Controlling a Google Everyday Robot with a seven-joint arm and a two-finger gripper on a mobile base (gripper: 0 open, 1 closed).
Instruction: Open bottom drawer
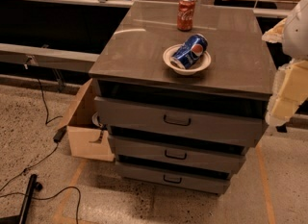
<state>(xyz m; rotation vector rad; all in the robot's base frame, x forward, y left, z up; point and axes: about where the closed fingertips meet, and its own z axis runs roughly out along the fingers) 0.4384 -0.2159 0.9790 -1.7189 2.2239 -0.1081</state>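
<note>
Grey three-drawer cabinet (144, 50) fills the centre, its flat top serving as the desk surface. Bottom drawer (144, 174) is the lowest front, down under the desk's front edge just above the floor. A small dark loop handle (172, 179) sits mid-front and no interior shows. The two drawers above each have the same kind of handle, with dark gaps between the fronts.

Gripper (288, 91), pale yellow, hangs off the desk's front-right corner, higher than the desk surface. It is clear of the cabinet and well above the bottom drawer. It is spread fully open, and it holds nothing visible.

Red Coca-Cola can (186, 13) stands upright near the back edge. Blue Pepsi can (189, 51) lies tilted in a white bowl (169, 60) toward the front edge, right of centre. Open cardboard box (84, 136) sits on the floor against the cabinet's left side. Black cables (44, 104) trail across the speckled floor on the left.
</note>
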